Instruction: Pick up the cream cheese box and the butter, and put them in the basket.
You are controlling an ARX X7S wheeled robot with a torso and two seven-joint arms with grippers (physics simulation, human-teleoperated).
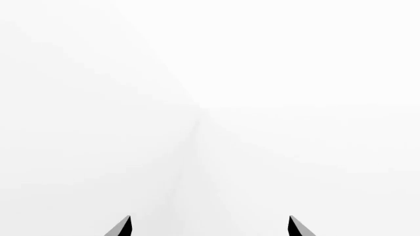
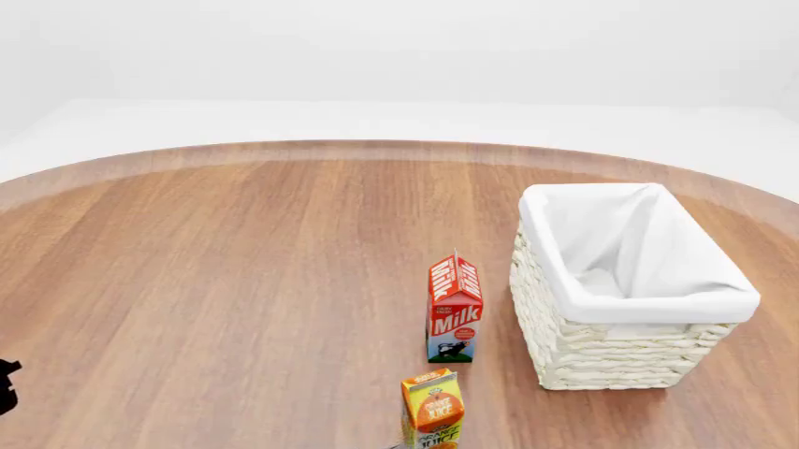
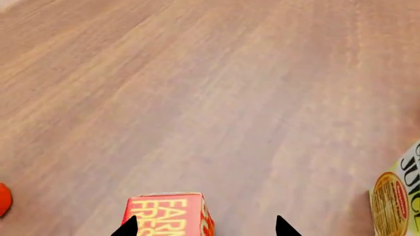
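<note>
Butter point(image 3: 168, 214): lay on the table point(image 3: 217, 98) between the right gripper point(image 3: 206, 228) fingertips, nearer one tip; jaws stood wide, nothing held. Left gripper point(image 1: 210, 227): spread, empty. Basket point(image 2: 624, 309): empty.

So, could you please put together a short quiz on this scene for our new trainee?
1. True or false: in the head view, the milk carton stands upright beside the basket.
2. In the right wrist view, what lies just at the right pincer?
A. the butter
B. a blue-and-yellow can
C. a white cloth
3. Short answer: in the head view, which carton stands nearest the robot?

Key: 1 true; 2 A; 3 the orange juice carton.
</note>
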